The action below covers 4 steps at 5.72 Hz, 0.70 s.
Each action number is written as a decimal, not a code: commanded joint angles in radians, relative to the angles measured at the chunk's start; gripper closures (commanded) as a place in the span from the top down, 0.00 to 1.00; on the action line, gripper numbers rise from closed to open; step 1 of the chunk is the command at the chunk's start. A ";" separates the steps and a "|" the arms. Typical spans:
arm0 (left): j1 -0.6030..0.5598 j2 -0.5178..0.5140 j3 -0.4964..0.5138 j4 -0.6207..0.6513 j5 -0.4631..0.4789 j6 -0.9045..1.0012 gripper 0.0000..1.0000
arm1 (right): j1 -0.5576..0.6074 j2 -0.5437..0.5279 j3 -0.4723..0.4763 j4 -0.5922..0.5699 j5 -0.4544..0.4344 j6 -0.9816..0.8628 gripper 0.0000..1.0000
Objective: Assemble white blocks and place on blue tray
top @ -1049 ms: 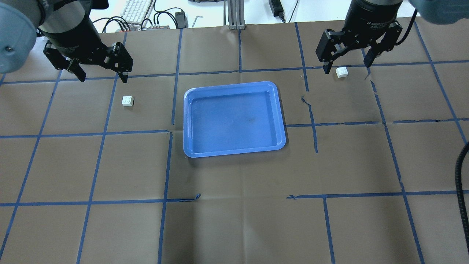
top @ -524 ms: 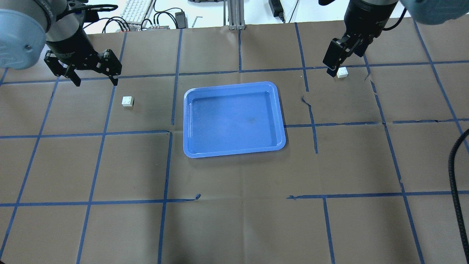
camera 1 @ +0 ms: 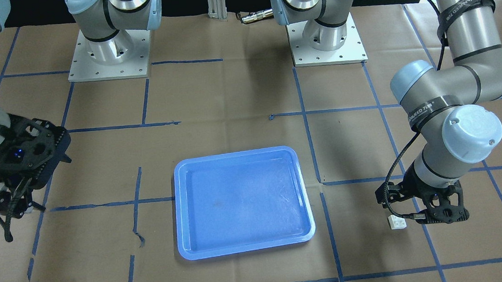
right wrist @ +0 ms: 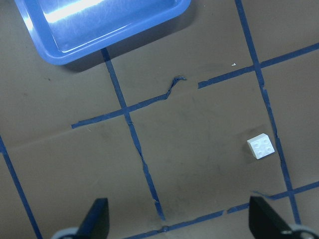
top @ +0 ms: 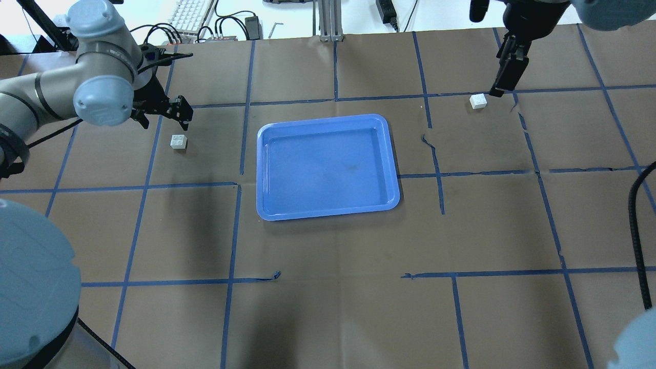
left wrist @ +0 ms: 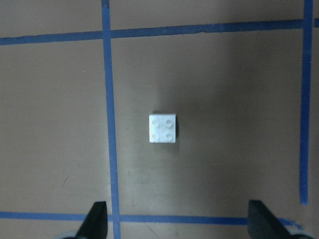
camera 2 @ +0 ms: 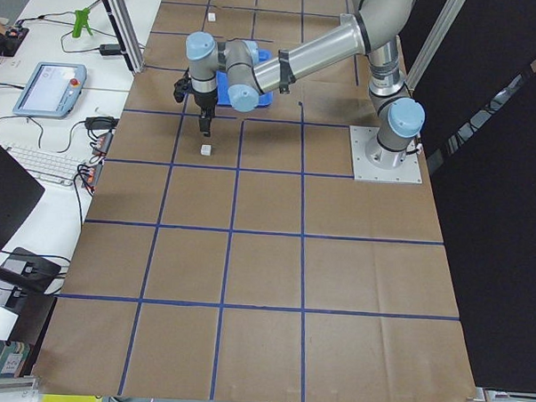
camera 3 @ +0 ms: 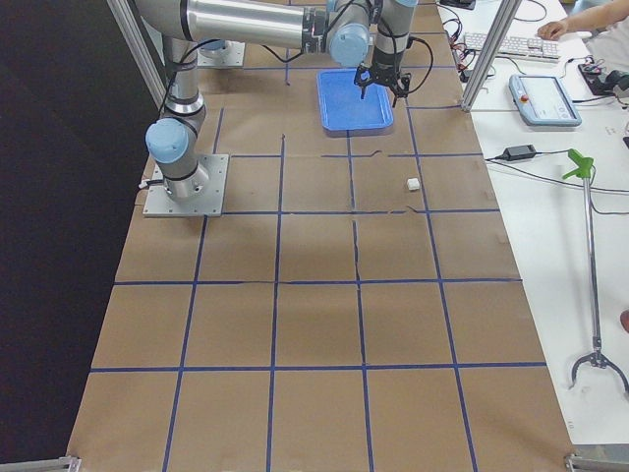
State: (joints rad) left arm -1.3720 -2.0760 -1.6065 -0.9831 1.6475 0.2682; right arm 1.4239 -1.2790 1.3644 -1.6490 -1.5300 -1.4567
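One white block (top: 178, 141) lies left of the empty blue tray (top: 328, 212). My left gripper (top: 161, 115) hovers open just behind it. In the left wrist view the block (left wrist: 162, 129) lies ahead of the open gripper (left wrist: 179, 221), apart from both fingertips. The other white block (top: 478, 101) lies right of the tray. My right gripper (top: 498, 88) hangs above and beside it, seen edge-on. The right wrist view shows that block (right wrist: 261, 146) off to the right of the open gripper (right wrist: 180, 221), and a corner of the tray (right wrist: 99, 30).
Brown paper with a blue tape grid (top: 335, 97) covers the table; the tape is torn right of the tray (top: 429, 141). The two arm bases (camera 1: 106, 53) stand at the robot's side. A keyboard (top: 192, 13) and cables lie beyond the far edge.
My left gripper has moved right and lower, to just behind its block. My right gripper has turned about its wrist to edge-on and shifted slightly right. Blocks and tray have not moved.
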 commanded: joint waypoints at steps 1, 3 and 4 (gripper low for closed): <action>0.002 -0.081 -0.033 0.098 -0.008 0.034 1.00 | -0.077 0.132 -0.136 0.000 0.033 -0.346 1.00; 0.004 -0.084 -0.044 0.101 -0.003 0.035 1.00 | -0.086 0.313 -0.356 0.012 0.088 -0.496 1.00; 0.007 -0.084 -0.026 0.101 -0.006 0.035 0.99 | -0.118 0.375 -0.391 0.021 0.178 -0.520 1.00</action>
State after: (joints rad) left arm -1.3673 -2.1590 -1.6439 -0.8831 1.6432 0.3034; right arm 1.3310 -0.9752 1.0309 -1.6356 -1.4279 -1.9392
